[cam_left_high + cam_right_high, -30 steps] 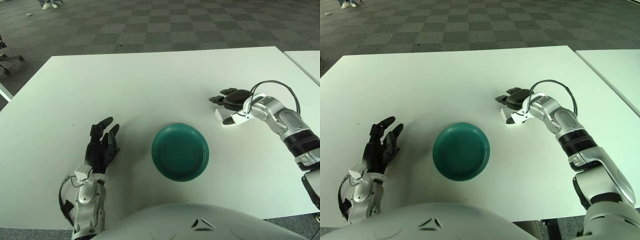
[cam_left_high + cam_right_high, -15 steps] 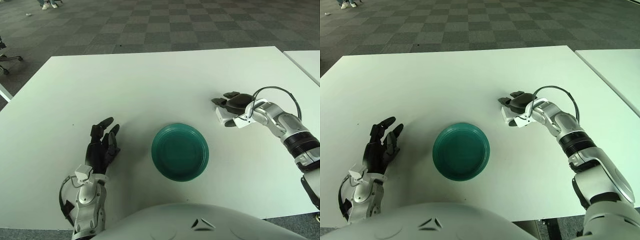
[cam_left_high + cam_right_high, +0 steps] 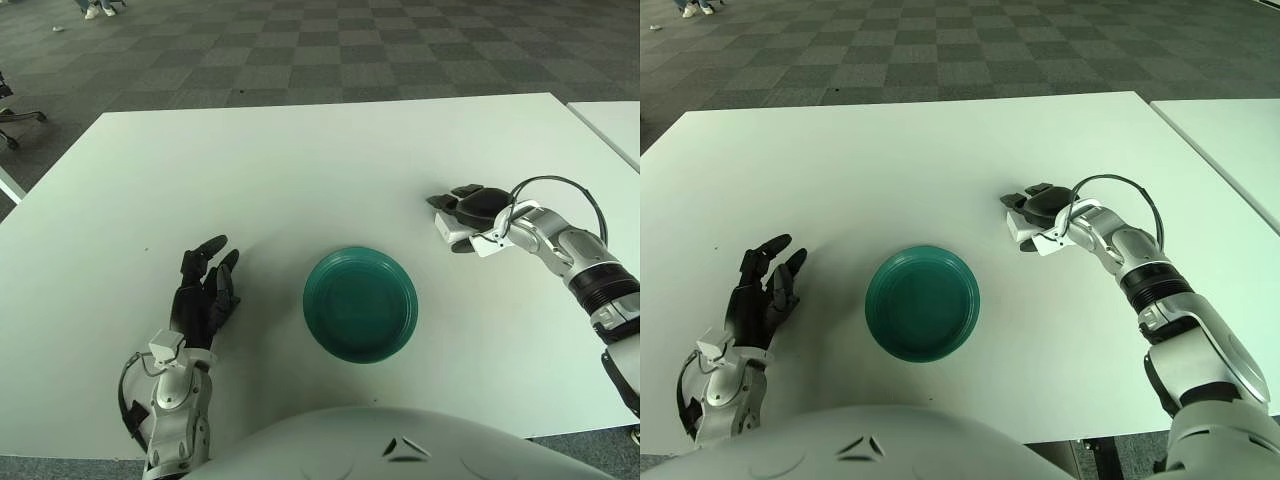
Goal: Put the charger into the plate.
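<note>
A white table [image 3: 300,160] is shown with a green plate [image 3: 360,304] set near its front edge, nothing in it. Well to the plate's right, the right hand [image 3: 468,212] is lowered over a small white charger [image 3: 447,230], which lies on the tabletop; dark fingers [image 3: 452,194] and thumb are on either side of it, but whether a firm grip is closed on it cannot be told. The left hand [image 3: 205,293] is seen to the plate's left, fingers spread and nothing held. A slip is judged the main risk: if the small, smooth block is pinched only at an edge, it could be dropped short of the plate or nudged away across the table.
</note>
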You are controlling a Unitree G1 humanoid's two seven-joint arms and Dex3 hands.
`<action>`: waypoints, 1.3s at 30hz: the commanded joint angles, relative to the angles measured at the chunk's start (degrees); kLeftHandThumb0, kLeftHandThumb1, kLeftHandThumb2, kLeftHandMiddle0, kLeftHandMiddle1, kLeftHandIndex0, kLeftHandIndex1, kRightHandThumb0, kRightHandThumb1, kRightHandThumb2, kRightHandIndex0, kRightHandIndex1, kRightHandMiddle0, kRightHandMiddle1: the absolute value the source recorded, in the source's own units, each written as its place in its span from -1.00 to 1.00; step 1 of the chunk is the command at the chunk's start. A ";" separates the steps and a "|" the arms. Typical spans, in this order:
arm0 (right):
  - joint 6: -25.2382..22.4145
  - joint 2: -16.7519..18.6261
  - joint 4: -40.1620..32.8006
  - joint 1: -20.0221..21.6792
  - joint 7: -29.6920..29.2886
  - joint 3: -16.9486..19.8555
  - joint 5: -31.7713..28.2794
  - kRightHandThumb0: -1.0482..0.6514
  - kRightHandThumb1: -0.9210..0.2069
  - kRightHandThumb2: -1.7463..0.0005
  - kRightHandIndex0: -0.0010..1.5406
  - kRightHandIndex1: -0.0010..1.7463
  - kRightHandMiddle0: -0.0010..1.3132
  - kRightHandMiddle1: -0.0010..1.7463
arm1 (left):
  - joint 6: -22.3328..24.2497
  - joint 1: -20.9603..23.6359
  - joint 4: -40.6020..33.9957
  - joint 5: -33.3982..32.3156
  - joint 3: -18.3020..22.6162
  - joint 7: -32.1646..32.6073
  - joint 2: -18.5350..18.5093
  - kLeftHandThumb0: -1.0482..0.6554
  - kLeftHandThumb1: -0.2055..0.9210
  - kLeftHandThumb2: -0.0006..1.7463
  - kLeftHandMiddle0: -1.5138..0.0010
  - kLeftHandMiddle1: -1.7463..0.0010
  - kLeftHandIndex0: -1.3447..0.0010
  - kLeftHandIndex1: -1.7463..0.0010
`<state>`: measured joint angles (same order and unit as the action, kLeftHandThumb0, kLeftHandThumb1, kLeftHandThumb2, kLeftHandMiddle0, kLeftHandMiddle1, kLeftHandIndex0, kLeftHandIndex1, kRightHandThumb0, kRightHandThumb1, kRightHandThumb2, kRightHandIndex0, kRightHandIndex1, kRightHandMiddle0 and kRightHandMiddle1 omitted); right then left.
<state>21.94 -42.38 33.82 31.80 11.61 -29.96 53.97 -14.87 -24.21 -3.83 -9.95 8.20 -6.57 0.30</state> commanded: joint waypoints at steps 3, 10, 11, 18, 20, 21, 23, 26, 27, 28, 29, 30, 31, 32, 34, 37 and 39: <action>-0.10 -0.58 1.09 -1.73 -0.31 -0.88 0.34 -1.00 -1.00 0.10 -0.70 -0.96 -1.00 -0.63 | 1.19 -0.73 0.37 -0.12 0.25 0.04 -0.36 -0.59 1.00 -0.10 0.54 0.52 0.93 -0.19; -1.16 -0.15 1.82 -2.88 -3.71 -0.87 0.62 -0.99 -1.00 0.13 -0.71 -0.53 -1.00 -0.44 | 1.30 -0.93 0.08 -0.25 0.27 0.00 -0.45 -0.59 1.00 -0.10 0.54 0.52 0.93 -0.19; -1.24 -0.04 2.06 -3.00 -4.41 -0.85 0.57 -0.97 -1.00 0.15 -0.78 -0.19 -1.00 -0.29 | 1.31 -0.93 0.07 -0.26 0.26 0.00 -0.46 -0.59 1.00 -0.10 0.54 0.52 0.93 -0.19; -2.21 0.67 4.11 -2.40 -8.82 -1.30 0.73 -0.65 -1.00 0.39 -0.43 0.97 -0.88 0.82 | 1.18 -1.20 -0.03 -0.27 0.19 -0.02 -0.42 -0.59 1.00 -0.10 0.54 0.52 0.93 -0.19; -2.35 0.74 4.37 -2.18 -9.18 -1.55 0.86 -0.60 -1.00 0.41 -0.34 0.99 -0.82 0.91 | 1.19 -1.21 -0.05 -0.28 0.19 -0.02 -0.42 -0.59 1.00 -0.10 0.54 0.52 0.93 -0.19; -2.44 0.78 4.43 -2.03 -9.34 -1.67 0.90 -0.58 -1.00 0.41 -0.30 0.99 -0.79 0.94 | 1.20 -1.22 -0.06 -0.28 0.19 -0.02 -0.43 -0.59 1.00 -0.10 0.54 0.52 0.93 -0.19; -2.69 0.70 4.17 -1.87 -9.69 -1.90 1.11 -0.56 -1.00 0.42 -0.25 1.00 -0.75 0.97 | 1.21 -1.22 -0.08 -0.28 0.18 -0.02 -0.43 -0.59 1.00 -0.10 0.54 0.52 0.93 -0.19; -2.99 0.47 3.62 -1.66 -9.92 -2.14 1.35 -0.54 -1.00 0.42 -0.19 1.00 -0.68 0.99 | 1.22 -1.23 -0.08 -0.28 0.18 -0.02 -0.43 -0.59 1.00 -0.10 0.54 0.52 0.93 -0.19; -3.08 0.41 3.50 -1.64 -10.05 -2.18 1.36 -0.53 -1.00 0.41 -0.17 1.00 -0.64 0.99 | 1.22 -1.23 -0.09 -0.28 0.18 -0.02 -0.43 -0.59 1.00 -0.10 0.54 0.52 0.93 -0.19; -3.14 0.39 3.43 -1.66 -10.26 -2.17 1.31 -0.53 -1.00 0.40 -0.16 1.00 -0.62 1.00 | 1.22 -1.23 -0.09 -0.28 0.18 -0.02 -0.43 -0.59 1.00 -0.10 0.54 0.52 0.93 -0.19; -3.19 0.38 3.39 -1.68 -10.40 -2.17 1.27 -0.53 -1.00 0.40 -0.15 1.00 -0.61 1.00 | 1.22 -1.23 -0.09 -0.28 0.19 -0.02 -0.42 -0.59 1.00 -0.10 0.54 0.52 0.93 -0.19; -3.20 0.34 3.35 -1.69 -10.59 -2.19 1.26 -0.53 -1.00 0.39 -0.14 1.00 -0.59 1.00 | 1.22 -1.23 -0.09 -0.28 0.19 -0.02 -0.42 -0.59 1.00 -0.10 0.54 0.52 0.93 -0.19; -3.22 0.32 3.32 -1.69 -10.72 -2.21 1.26 -0.52 -1.00 0.39 -0.14 1.00 -0.58 1.00 | 1.22 -1.23 -0.09 -0.28 0.19 -0.02 -0.42 -0.59 1.00 -0.10 0.54 0.52 0.93 -0.19; -3.17 0.23 3.21 -1.75 -11.22 -2.19 1.31 -0.52 -1.00 0.38 -0.13 1.00 -0.57 1.00 | 1.22 -1.23 -0.09 -0.28 0.19 -0.02 -0.42 -0.59 1.00 -0.10 0.54 0.52 0.93 -0.19; -3.01 0.02 2.94 -1.85 -12.08 -2.14 1.41 -0.51 -1.00 0.38 -0.12 1.00 -0.53 1.00 | 1.23 -1.23 -0.10 -0.28 0.19 -0.03 -0.42 -0.59 1.00 -0.10 0.54 0.52 0.93 -0.19; -2.75 -0.24 2.79 -1.84 -13.08 -2.26 1.74 -0.32 -0.76 0.19 -0.13 1.00 -0.52 1.00 | 1.23 -1.23 -0.10 -0.27 0.19 -0.03 -0.42 -0.59 1.00 -0.10 0.54 0.52 0.93 -0.19; -2.65 -0.21 3.04 -1.86 -13.54 -2.14 1.73 -0.27 -0.70 0.14 -0.12 1.00 -0.51 1.00 | 1.23 -1.23 -0.10 -0.27 0.19 -0.03 -0.41 -0.59 1.00 -0.10 0.54 0.52 0.93 -0.19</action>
<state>18.99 -41.92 36.34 30.95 -1.75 -31.31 54.83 -14.68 -24.95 -4.54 -10.28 8.42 -6.57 0.08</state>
